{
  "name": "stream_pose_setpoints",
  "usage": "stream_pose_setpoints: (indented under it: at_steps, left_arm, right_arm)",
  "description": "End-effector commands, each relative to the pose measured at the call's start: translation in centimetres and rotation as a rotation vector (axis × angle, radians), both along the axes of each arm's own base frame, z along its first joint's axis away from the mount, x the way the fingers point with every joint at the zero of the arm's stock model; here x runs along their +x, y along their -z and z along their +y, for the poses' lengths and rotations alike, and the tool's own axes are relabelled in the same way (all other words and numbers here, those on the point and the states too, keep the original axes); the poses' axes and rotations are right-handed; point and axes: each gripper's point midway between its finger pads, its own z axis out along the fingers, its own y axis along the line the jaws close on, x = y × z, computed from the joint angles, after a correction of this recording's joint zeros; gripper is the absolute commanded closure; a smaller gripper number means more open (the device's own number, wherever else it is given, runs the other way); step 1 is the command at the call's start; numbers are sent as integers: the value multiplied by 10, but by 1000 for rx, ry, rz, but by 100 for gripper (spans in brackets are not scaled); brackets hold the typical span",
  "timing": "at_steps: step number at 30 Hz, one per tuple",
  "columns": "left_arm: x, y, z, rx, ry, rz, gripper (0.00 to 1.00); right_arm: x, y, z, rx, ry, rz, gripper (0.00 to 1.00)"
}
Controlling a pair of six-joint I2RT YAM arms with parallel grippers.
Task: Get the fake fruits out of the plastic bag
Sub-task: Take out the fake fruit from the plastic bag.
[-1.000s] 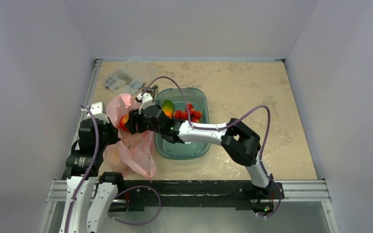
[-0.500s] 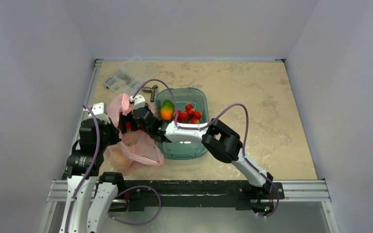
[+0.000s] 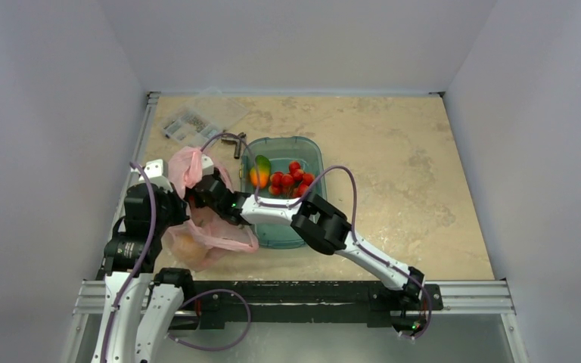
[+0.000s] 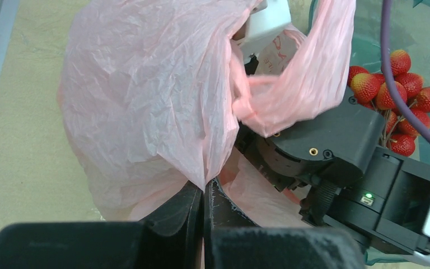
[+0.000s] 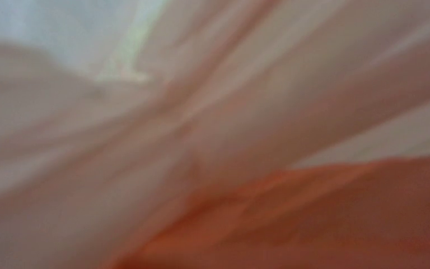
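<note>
The pink plastic bag lies crumpled at the table's left; it fills the left wrist view. My left gripper is shut on a fold of the bag's edge. My right gripper reaches into the bag's mouth, and its fingers are hidden by the plastic. The right wrist view shows only blurred pink film and an orange-red shape. A peach-orange fruit shows faintly through the bag. The bunch of small red fruits lies in the teal tub; it also shows in the left wrist view.
A green-to-orange mango-like fruit lies in the tub beside the red bunch. A small clear parts box sits at the back left. A small dark object lies left of the tub's back left corner. The right arm's purple cable loops over the tub.
My right arm has swung left from over the tub and pushed its gripper into the bag. The round red fruit seen at the bag's mouth is now mostly hidden. The left gripper has kept its hold.
</note>
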Motion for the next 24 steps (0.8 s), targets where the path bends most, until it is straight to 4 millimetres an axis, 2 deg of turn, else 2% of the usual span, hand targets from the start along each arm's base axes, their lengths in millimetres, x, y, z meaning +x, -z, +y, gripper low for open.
stream_pose_setpoints:
  at_steps: [1, 4, 5, 10, 15, 16, 17, 19, 22, 24]
  left_arm:
    - [5, -3, -4, 0, 27, -22, 100]
    - [5, -4, -4, -1, 28, -24, 100]
    - [5, -3, -4, -1, 27, -22, 100]
    - [4, -4, -4, 1, 24, -28, 100]
    - [3, -6, -1, 6, 11, -35, 100]
    - [3, -6, -1, 7, 9, -38, 100]
    - [2, -7, 0, 9, 3, -41, 100]
    - [1, -8, 2, 13, -7, -48, 100]
    - [0, -10, 7, 22, -34, -60, 100]
    - [-2, -12, 10, 27, -55, -65, 100]
  right_arm:
    - [2, -23, 11, 31, 9, -41, 16]
    - [4, -24, 13, 26, 9, -51, 26]
    - [5, -28, 13, 29, 11, -59, 32]
    - [2, -76, 9, 88, -2, -102, 58]
    - [-8, -118, -4, 133, -29, -133, 78]
    - [-12, -119, -9, 130, -38, -130, 82]
    - [-14, -130, -11, 146, -44, -137, 85]
    - [-21, -131, -21, 138, -56, -125, 91]
    - [-34, -144, -38, 146, -73, -104, 97]
    - [-44, -144, -49, 139, -97, -82, 99]
